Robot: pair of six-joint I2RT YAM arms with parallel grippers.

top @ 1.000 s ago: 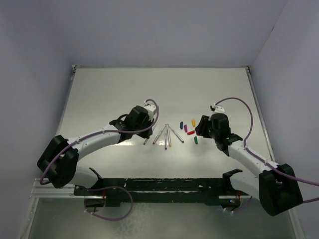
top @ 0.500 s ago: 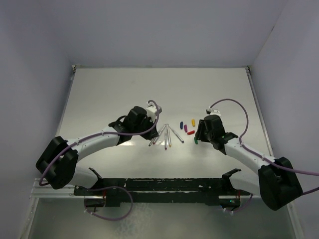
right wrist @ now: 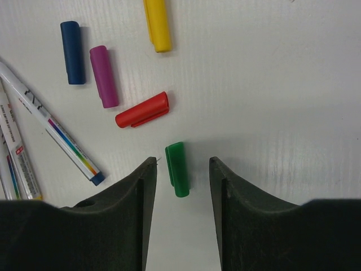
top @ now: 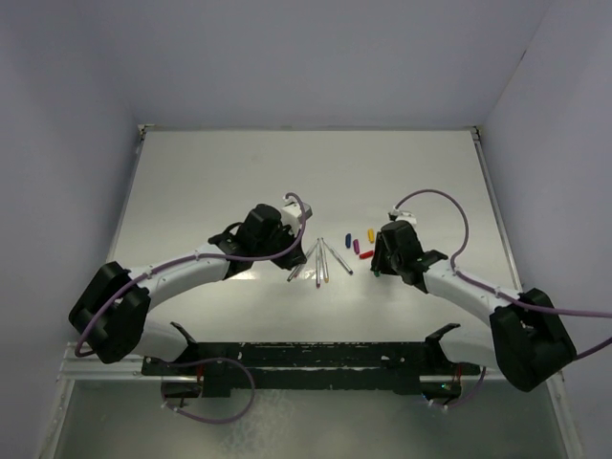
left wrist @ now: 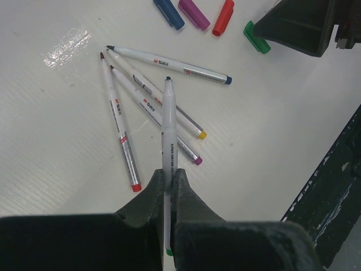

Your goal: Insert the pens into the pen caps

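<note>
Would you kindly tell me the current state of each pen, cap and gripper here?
green-ended pen, uncapped, clamped in the left gripper
left gripper, shut on that pen
other four pens, uncapped, lying loose
green cap, lying flat, ungripped
right gripper, open, fingers either side of the green cap
red cap, purple cap, blue cap, yellow cap, lying loose, no pen inside

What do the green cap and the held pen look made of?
The green cap looks like smooth opaque plastic: uniform colour, soft sheen. The held pen, in the left gripper, has a white barrel with a glossy highlight, so probably plastic too.
</note>
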